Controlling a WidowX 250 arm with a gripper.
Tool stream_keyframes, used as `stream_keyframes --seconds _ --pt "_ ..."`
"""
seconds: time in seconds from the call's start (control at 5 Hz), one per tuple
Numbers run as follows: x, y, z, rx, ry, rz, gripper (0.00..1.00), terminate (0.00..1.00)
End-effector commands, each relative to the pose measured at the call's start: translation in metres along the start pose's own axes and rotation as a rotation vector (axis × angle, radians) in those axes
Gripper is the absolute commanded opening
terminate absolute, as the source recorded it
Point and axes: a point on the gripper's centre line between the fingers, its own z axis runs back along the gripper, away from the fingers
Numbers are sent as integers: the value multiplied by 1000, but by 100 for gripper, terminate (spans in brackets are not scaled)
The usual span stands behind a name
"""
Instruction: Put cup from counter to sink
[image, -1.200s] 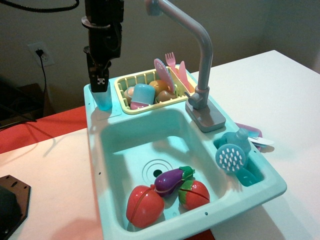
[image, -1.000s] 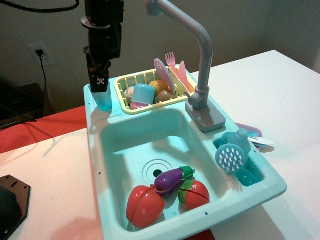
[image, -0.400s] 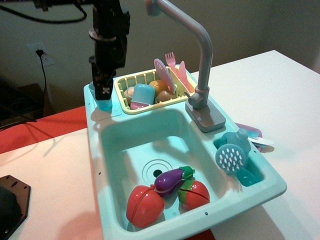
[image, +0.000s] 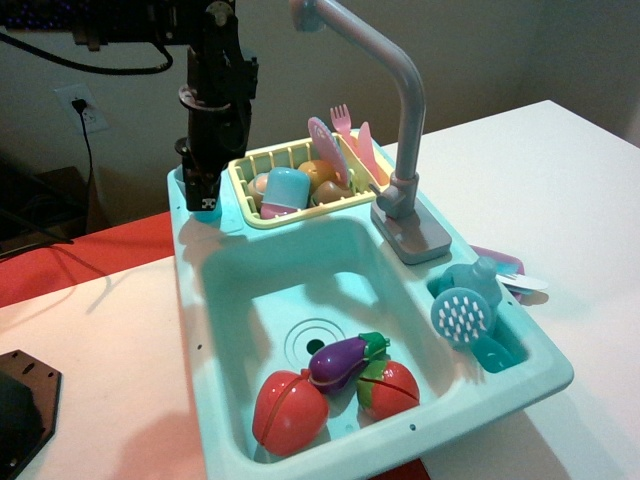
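The cup (image: 184, 166) stands on the counter (image: 228, 226) at the back left corner of the sink unit. Only a blue sliver of it shows, below the tip of the black finger. My gripper (image: 205, 196) points straight down and is lowered around the cup, with its tips near the counter surface. The near finger (image: 209, 188) hides the cup and the far finger, so I cannot tell how the jaws stand. The sink (image: 262, 290) lies in front of and to the right of the gripper, with its ringed drain mark showing.
A toy eggplant (image: 340, 361) and two red toy fruits (image: 288, 412) lie at the sink's front. The yellow rack (image: 292, 217), holding a pale blue cup (image: 285, 190), is right of the gripper. The grey faucet (image: 404, 120) arches overhead. A blue brush (image: 461, 316) lies at the right.
The gripper has come down from above the cup's rim to around the cup, shifting slightly right. The cup, plainly seen before, is now mostly hidden and still stands on the counter.
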Motion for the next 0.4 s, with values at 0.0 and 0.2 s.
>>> stream_keyframes --seconds 0.0,0.2 --pt "-9 -1 18 21 -79 23 0 0" --pt "-10 -3 19 19 -82 17 0 0"
